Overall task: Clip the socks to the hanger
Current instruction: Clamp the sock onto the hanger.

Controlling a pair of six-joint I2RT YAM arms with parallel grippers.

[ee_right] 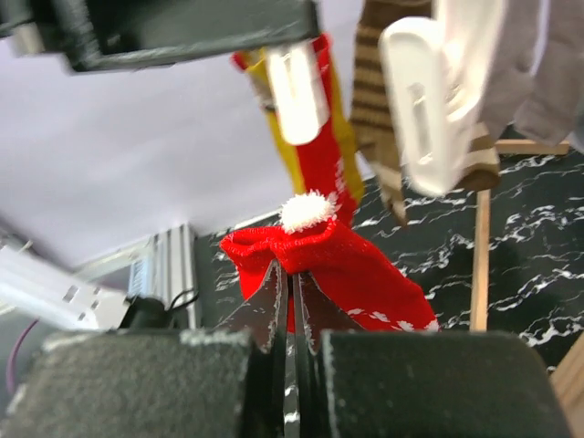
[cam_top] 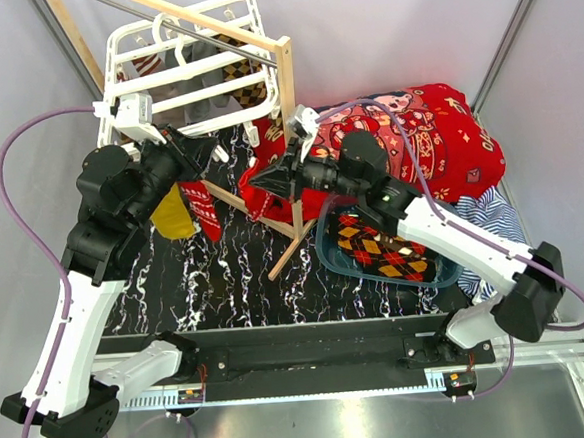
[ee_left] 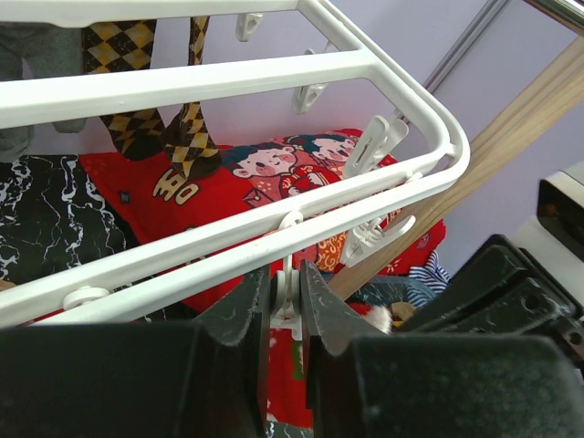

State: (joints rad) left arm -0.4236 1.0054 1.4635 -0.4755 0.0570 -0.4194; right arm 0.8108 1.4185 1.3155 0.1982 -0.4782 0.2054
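Two claws, both closed. Left claw (ee_left: 285, 278) pinches one white clip (ee_left: 288, 315) of the single hanger (ee_left: 182, 87), at 11 o'clock above the counter (cam_top: 246, 282). Right claw (ee_right: 290, 276), near centre, grips one red sock (ee_right: 356, 269).

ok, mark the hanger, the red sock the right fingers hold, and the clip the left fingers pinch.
hanger (ee_left: 182, 84), left wrist view, wide cross bar.
red sock (ee_right: 365, 274), right wrist view, red fabric below the pompom.
clip (ee_left: 288, 274), left wrist view, its white upper stem.
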